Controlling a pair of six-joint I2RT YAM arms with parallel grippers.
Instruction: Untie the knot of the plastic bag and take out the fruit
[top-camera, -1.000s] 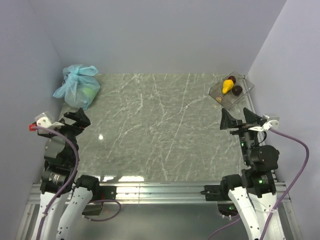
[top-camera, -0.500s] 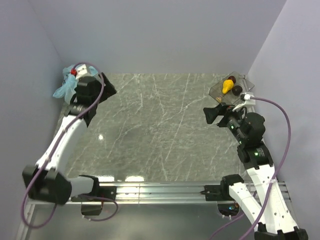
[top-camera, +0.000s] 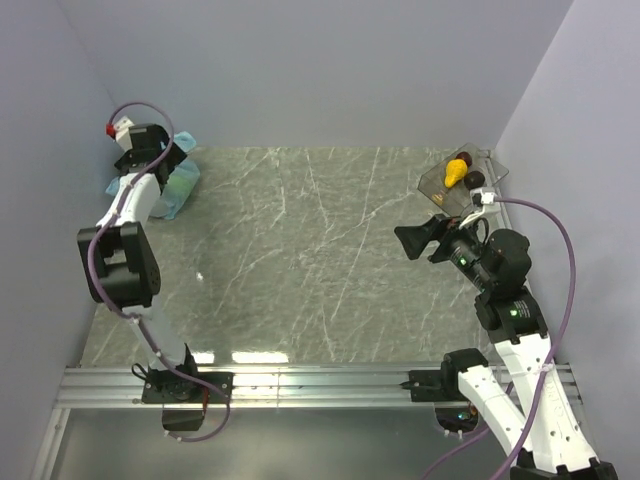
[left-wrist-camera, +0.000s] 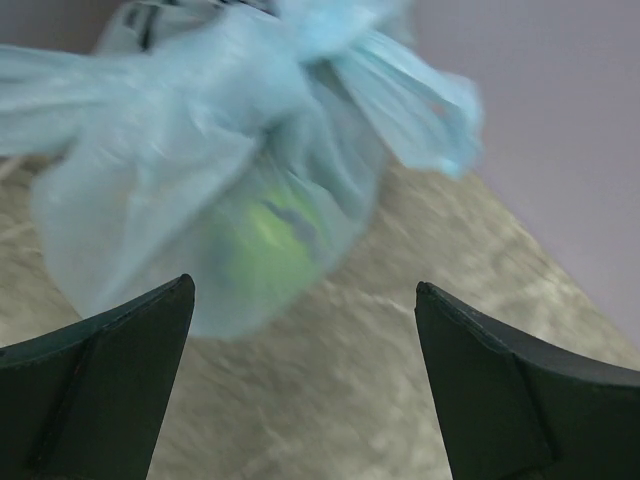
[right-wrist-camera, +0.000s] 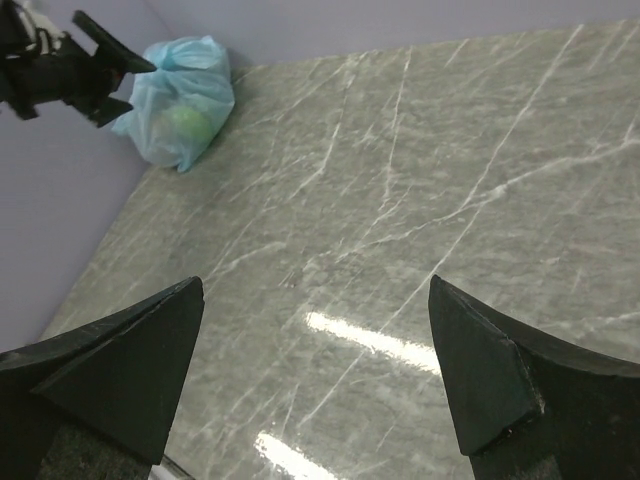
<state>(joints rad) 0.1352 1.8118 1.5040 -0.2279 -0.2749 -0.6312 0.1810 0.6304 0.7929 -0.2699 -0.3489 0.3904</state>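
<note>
- Lavender walls close in a grey-green marbled tabletop (top-camera: 330, 250). The plastic bag (left-wrist-camera: 190, 180) sits in its far left corner, close to the left wall.
- The knot (left-wrist-camera: 310, 25) is tied: the light-blue handles bunch together at the top of the bag, and one loose ear trails off to the right. The left wrist view is blurred, so I cannot make out how tight the twist is.
- The fruit (left-wrist-camera: 265, 240) is all inside. Only a bright green ball shows through the thin plastic, and any other pieces in the bag are hidden by its folds.
- The left claw (left-wrist-camera: 305, 290) hangs just beside the bag, pointed at its upper half. Its jaws are spread wide with nothing between them, and no contact with the plastic is visible.
- The right claw (right-wrist-camera: 315, 285) is likewise released and holds nothing. It hovers over the right side of the tabletop, well apart from the bag and facing across towards it.
- A clear tray (top-camera: 437, 190) stands in the far right corner, holding a yellow fruit (top-camera: 456, 172) and dark purple fruits (top-camera: 474, 180).
- As I judge it, the task is only at the approach. No handle is pinched, the knot is not yet undone and the bag's mouth is closed.
- Nearly everything is left to do: catching an ear of the knot, working the twist loose, opening the bag and lifting each piece out.
</note>
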